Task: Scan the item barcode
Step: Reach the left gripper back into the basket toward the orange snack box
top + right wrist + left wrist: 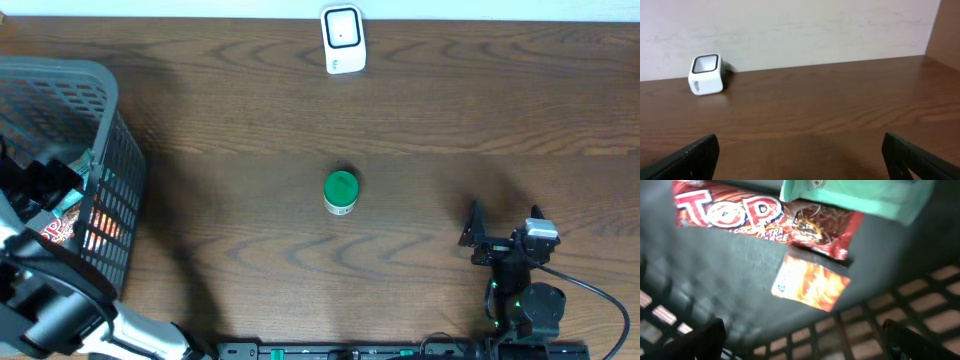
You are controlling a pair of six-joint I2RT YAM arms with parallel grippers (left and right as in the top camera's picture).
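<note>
The white barcode scanner [343, 40] stands at the table's far edge and shows small in the right wrist view as the scanner [706, 75]. A green-lidded jar [341, 190] stands mid-table. My left gripper [802, 340] hangs open inside the grey basket [110, 120], empty, above a red "TOP" wrapper [740, 212], a small orange packet [810, 282] and a teal packet [865, 197]. None of them lies between its fingers [705, 340]. My right gripper [505, 224] rests open and empty near the front right, facing the back wall.
The basket fills the table's left end, and its mesh wall [920, 305] closes round my left gripper. Bare wooden table [830, 110] lies between my right gripper and the back wall. The right arm's base and cable [600, 300] sit at the front right.
</note>
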